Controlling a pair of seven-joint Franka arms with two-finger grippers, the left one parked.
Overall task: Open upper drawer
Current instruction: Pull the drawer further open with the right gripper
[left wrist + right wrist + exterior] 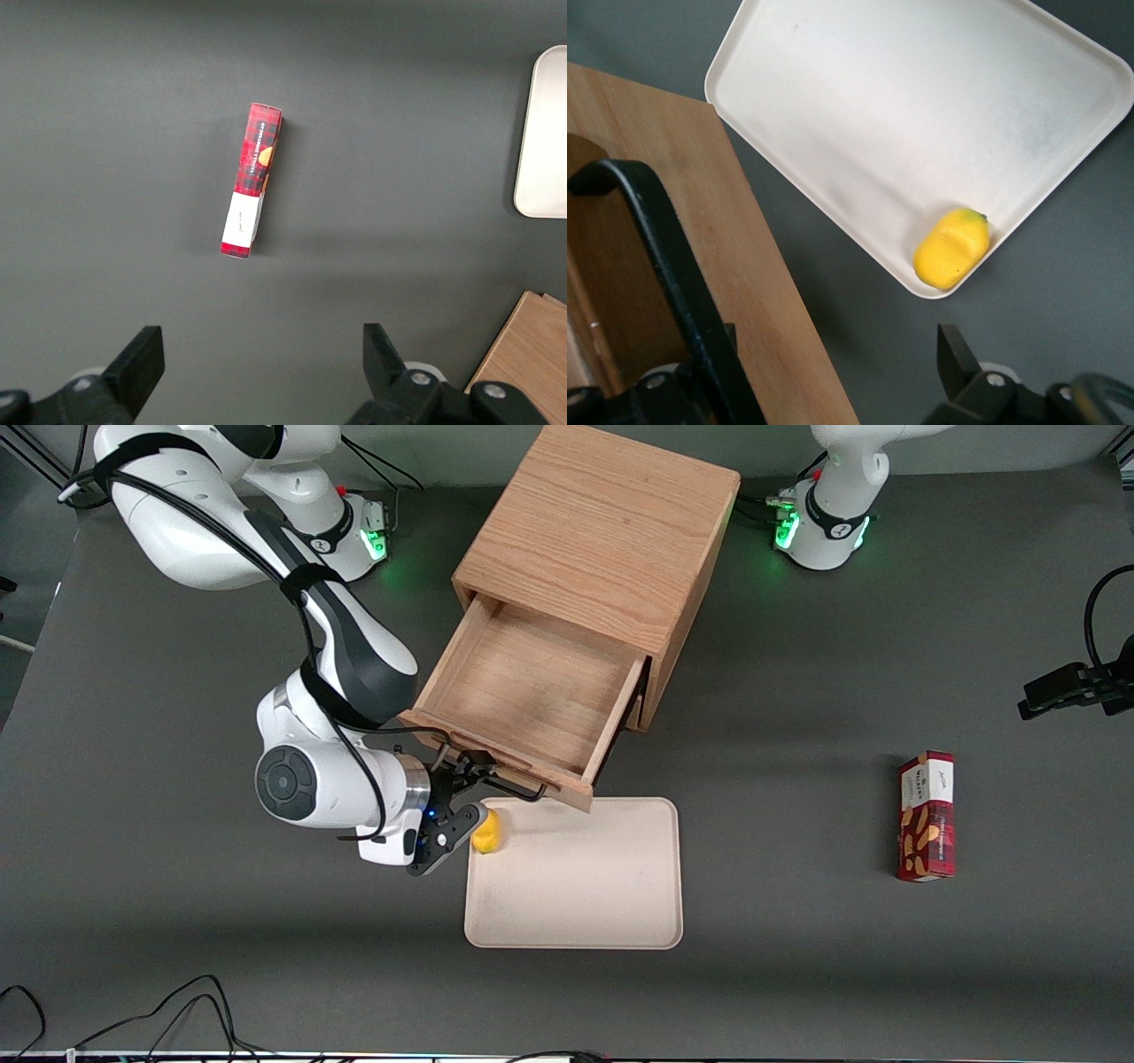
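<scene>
- One relation governs my next move: the upper drawer (532, 691) already stands pulled well out of the cabinet (602, 522), and its black handle (496, 778) lies right at my gripper (456, 802), along the drawer's front edge, nearer the front camera than the cabinet.
- My fingers stand apart. In the right wrist view the handle (664, 266) runs past one finger, the other finger (957, 359) is well clear of it, and open table shows between. I cannot tell whether the bar is touching me.
- The handle's long axis runs along the drawer front, across the pull direction. The drawer slides toward the front camera and somewhat toward my arm's end of the table.
- I judge the drawer close to fully out, its inside bare down to the wood floor. Little is left but to let go and back off.
- A cream tray (576, 921) lies on the table just in front of the drawer, and the drawer's front corner overhangs the tray's near edge.
- A yellow fruit (486, 831) sits in the tray's corner, just beside my fingers. That is what I could knock if I drop or swing.
- A red snack box (927, 816) lies flat, well apart, toward the parked arm's end of the table, out of my way.
</scene>
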